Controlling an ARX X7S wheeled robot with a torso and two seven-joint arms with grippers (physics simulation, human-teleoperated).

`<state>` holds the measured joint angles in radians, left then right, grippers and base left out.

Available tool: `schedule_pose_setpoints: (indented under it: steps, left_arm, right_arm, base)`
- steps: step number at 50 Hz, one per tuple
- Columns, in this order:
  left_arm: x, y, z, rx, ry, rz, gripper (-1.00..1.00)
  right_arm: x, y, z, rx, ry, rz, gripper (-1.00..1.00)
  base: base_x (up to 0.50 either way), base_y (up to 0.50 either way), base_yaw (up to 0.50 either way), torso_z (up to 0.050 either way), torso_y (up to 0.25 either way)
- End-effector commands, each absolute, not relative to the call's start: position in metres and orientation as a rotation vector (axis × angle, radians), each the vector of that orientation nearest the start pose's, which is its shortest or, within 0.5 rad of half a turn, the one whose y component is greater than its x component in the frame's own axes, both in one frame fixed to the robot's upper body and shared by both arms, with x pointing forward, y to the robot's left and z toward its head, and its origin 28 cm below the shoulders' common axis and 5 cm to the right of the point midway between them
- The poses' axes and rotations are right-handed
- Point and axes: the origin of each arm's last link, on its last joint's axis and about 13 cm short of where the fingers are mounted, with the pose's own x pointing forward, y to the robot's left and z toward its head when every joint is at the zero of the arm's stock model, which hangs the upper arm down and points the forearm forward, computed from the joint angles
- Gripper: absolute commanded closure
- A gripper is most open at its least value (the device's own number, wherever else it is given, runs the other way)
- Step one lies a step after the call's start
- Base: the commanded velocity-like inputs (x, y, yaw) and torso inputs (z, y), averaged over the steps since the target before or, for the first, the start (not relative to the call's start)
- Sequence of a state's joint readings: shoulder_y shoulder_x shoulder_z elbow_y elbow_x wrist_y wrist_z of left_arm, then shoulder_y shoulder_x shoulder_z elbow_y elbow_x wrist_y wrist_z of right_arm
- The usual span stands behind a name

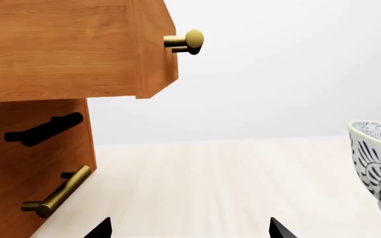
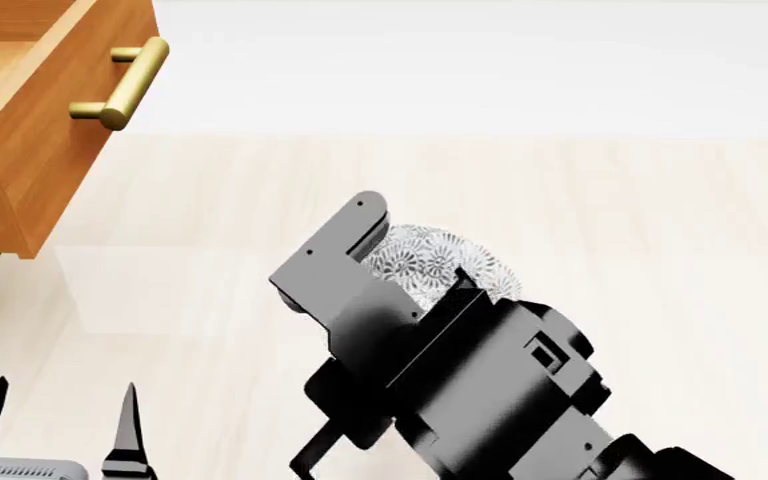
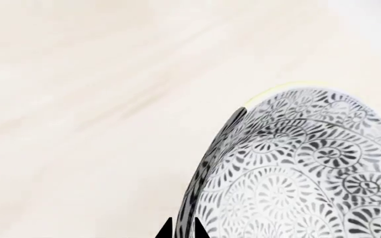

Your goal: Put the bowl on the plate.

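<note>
Sitting right at the business end of the right arm, the bowl [image 2: 431,262] shows in the head view as a patch of grey-and-white floral pattern poking out from behind the black gripper body, over the pale wood tabletop [image 2: 651,230]. From the right wrist view you get the better look: the right gripper [image 3: 182,230] has its two dark fingertips pinched close together with the bowl's wall between them, one tip inside and one outside, so it's clamped on the rim on the side nearest the camera. You can see the patterned inside and a bit of the pale greenish rim on the far side. Can't tell if the bowl is resting on the table or lifted off it. The left wrist view catches the bowl's outer wall at the edge of the shot, well off to one side of the left gripper [image 1: 190,229], whose fingertips are spread wide apart with nothing between them. Further out on the robot's left is a wooden cabinet [image 2: 24,120] with brass handles [image 2: 124,82].
</note>
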<state>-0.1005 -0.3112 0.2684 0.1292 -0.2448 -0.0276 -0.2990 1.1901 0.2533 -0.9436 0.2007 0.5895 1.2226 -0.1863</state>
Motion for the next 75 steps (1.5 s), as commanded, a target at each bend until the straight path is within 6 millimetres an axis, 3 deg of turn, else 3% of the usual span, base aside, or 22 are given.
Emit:
schedule_pose_setpoints:
  steps: [1,26,54,75]
  left_arm:
    - [0.228,0.219,0.054,0.049,-0.133,0.007,-1.00]
    - [0.229,0.219,0.056,0.055,-0.138,0.003,-1.00]
    - [0.230,0.218,0.054,0.045,-0.131,-0.007,-1.00]
    - [0.230,0.219,0.055,0.045,-0.134,0.002,-1.00]
  right_arm:
    - [0.333,-0.066,0.220,-0.672,0.546,0.573,1.00]
    - [0.301,-0.090,0.251,-0.831,0.543,0.410,1.00]
    - [0.260,-0.118,0.285,-0.822,0.531,0.266,1.00]
    - [0.230,-0.142,0.277,-0.770,0.604,0.180,1.00]
  base:
    - [0.00,0.00,0.00,0.000,0.000]
    - [0.00,0.00,0.00,0.000,0.000]
    - [0.00,0.00,0.00,0.000,0.000]
    - [0.00,0.00,0.00,0.000,0.001]
